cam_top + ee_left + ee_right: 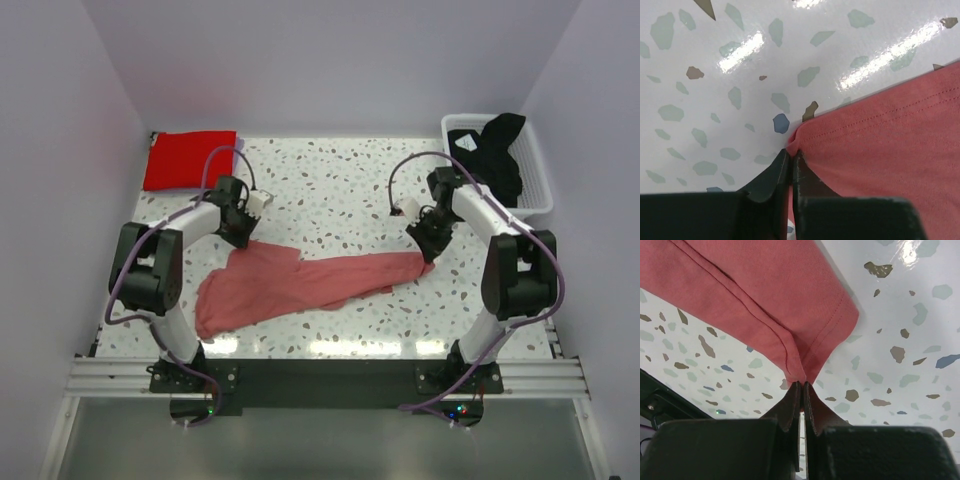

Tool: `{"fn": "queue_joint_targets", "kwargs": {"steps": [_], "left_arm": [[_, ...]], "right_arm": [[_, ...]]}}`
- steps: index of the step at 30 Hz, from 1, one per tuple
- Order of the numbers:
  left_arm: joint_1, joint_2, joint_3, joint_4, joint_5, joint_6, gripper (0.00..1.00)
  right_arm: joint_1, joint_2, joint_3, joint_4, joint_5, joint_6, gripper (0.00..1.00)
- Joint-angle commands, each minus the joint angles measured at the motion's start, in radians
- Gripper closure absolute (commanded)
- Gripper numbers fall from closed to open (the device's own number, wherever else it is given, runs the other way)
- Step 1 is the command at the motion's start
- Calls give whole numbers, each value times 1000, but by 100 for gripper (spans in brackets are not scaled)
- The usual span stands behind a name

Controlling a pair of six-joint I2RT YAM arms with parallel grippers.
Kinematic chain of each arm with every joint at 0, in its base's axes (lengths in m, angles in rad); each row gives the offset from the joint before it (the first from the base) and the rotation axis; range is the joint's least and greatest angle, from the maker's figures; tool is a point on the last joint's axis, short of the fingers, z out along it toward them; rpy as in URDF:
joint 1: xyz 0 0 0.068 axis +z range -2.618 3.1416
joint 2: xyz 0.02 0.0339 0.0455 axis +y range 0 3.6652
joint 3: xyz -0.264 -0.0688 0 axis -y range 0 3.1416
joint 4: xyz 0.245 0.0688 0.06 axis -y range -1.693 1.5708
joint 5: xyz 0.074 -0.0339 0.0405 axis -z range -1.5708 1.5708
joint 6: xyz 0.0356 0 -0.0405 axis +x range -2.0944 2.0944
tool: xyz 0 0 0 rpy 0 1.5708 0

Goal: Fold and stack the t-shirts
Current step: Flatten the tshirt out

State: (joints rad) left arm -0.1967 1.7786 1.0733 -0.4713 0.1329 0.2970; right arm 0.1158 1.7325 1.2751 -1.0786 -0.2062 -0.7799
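The salmon-pink t-shirt (pixel 290 285) lies stretched across the middle of the speckled table. My left gripper (pixel 243 238) is shut on its upper left corner; in the left wrist view the closed fingertips (pixel 790 159) pinch the hem of the pink cloth (pixel 880 145). My right gripper (pixel 428 258) is shut on the shirt's right end; in the right wrist view its closed gripper (pixel 802 385) pinches a gathered corner of the pink cloth (pixel 765 295). The red t-shirt (pixel 190 159) lies folded at the back left. The black t-shirt (pixel 497 150) sits in the basket.
A white slatted basket (pixel 532 190) stands at the back right corner. White walls close in the table on three sides. The arm bases and a metal rail (pixel 320 375) run along the near edge.
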Motion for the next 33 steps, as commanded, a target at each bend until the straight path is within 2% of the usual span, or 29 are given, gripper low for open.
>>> {"fn": "queue_joint_targets", "kwargs": {"steps": [1, 3, 8, 13, 20, 25, 33], "left_arm": [[32, -5, 8, -76, -4, 4, 100], [68, -15, 66, -102, 2, 19, 100], [226, -8, 402, -207, 54, 66, 100], [286, -47, 625, -195, 80, 80, 100], [351, -208, 651, -18, 106, -1, 100], [388, -375, 649, 109, 91, -27, 100], [391, -683, 536, 287, -35, -24, 100]], "right_arm": [[-5, -22, 55, 2, -51, 28, 100], [-5, -36, 81, 15, -65, 56, 100], [-7, -77, 168, 129, -81, 143, 100], [-5, -103, 283, 244, -68, 226, 100], [-5, -209, 395, 474, -15, 349, 100], [-5, -335, 405, 606, 108, 378, 100], [-5, -618, 362, 767, 221, 387, 100]]}}
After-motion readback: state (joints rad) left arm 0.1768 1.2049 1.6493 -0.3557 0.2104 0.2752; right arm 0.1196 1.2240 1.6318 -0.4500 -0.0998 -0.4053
